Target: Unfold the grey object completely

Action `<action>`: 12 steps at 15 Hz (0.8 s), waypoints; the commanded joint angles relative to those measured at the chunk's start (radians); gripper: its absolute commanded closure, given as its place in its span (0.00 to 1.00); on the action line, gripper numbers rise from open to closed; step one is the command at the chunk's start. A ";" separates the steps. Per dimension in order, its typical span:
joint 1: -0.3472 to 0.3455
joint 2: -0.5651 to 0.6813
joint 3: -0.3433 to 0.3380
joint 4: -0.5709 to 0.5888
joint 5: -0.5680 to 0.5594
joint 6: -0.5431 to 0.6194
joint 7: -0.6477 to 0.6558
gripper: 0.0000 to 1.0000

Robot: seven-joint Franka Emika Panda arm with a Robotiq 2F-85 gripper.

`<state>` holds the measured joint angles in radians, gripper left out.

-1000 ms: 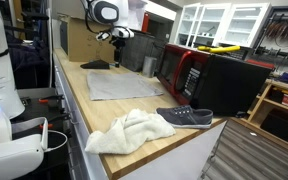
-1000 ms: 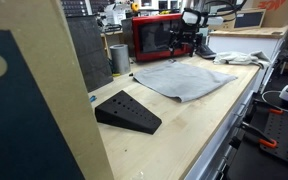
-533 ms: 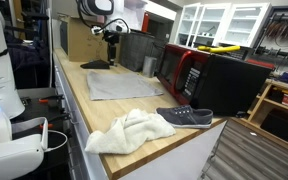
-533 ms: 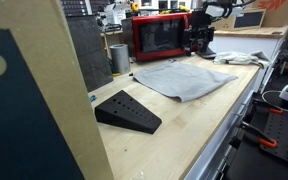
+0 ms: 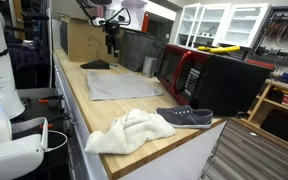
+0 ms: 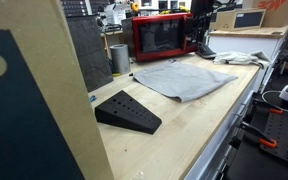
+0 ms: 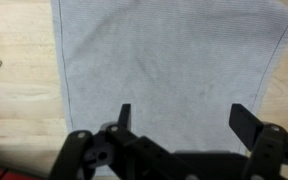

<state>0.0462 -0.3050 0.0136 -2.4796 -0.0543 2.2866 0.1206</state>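
**Cloth spread flat, claw empty above it**

The unfolding looks as good as finished. The grey cloth (image 6: pixel 184 78) lies spread on the wooden tabletop (image 6: pixel 174 135) on the door side of the red microwave (image 6: pixel 162 38). In the wrist view it reads as one flat sheet, with hems running straight down both sides and no flap doubled over. The claw (image 7: pixel 184 120) hangs above it, clear of the fabric, its fingers (image 7: pixel 124 118) wide apart with nothing between them. The only strip I can't vouch for is the edge under the claw's own body, which the wrist view hides. My guess is that the next move is a check. If a corner is tucked there, come down, nip one layer only and draw it away from the microwave. If not, lift off and leave it.

Along the tabletop in an exterior view, left to right: a black wedge (image 6: pixel 127 111) sits well away from the microwave, and a metal cup (image 6: pixel 119 57) stands just beside it. Then comes the microwave itself with the cloth before it, and farther off a crumpled white towel (image 6: pixel 242 58). A dark shoe (image 5: pixel 187 116) lies by that towel. None of them touches the cloth, as far as I can tell. The microwave's front is the one thing close enough to mind when the arm swings.
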 commanded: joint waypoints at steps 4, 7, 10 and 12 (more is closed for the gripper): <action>0.000 -0.061 0.017 0.054 0.021 -0.108 -0.041 0.00; 0.002 -0.091 0.019 0.070 0.039 -0.178 -0.029 0.00; 0.005 -0.140 0.017 0.078 0.088 -0.294 -0.017 0.00; -0.009 -0.182 0.029 0.070 0.104 -0.358 0.045 0.00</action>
<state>0.0504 -0.4211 0.0260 -2.4080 0.0200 2.0260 0.1012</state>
